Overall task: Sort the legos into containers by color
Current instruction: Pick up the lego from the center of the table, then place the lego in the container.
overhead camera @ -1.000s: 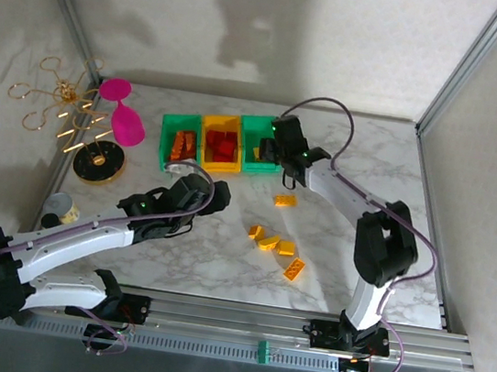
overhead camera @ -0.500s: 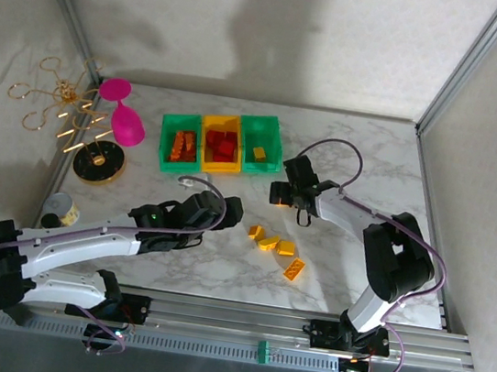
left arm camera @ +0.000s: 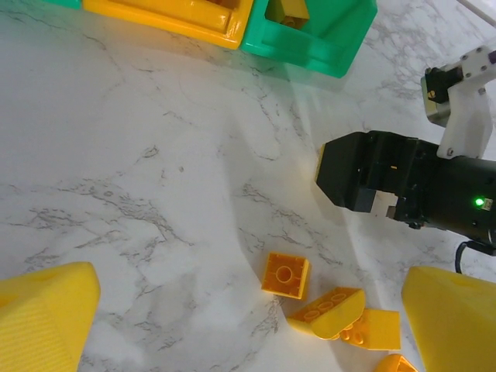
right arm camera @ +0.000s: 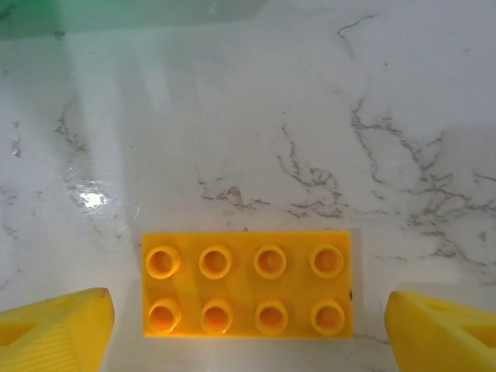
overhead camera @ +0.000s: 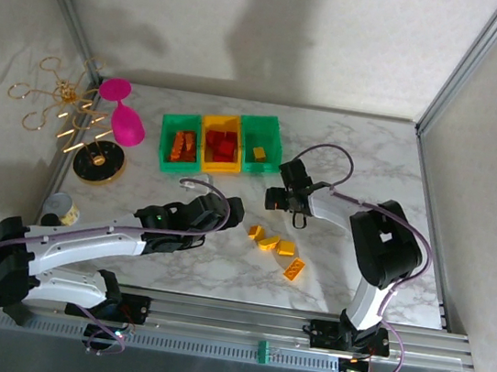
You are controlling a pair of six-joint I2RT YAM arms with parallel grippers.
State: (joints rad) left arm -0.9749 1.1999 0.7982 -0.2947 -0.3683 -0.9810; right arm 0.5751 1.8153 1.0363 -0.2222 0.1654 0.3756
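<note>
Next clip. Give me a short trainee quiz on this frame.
1. Which colour are the legos in the left green container? A) red B) orange C) yellow
2. Fill in: the yellow lego between the right gripper's fingers shows ___ studs.
3. True or false: the right gripper is shut on that lego.
Key: 1 B; 2 eight; 3 false, the fingers stand open either side of it.

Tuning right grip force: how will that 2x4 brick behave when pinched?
Likely rigid and light: the brick looks like moulded plastic. Lies flat, studs up, so unlikely to roll. May skid on the glossy marble if fingers close off-centre.
</note>
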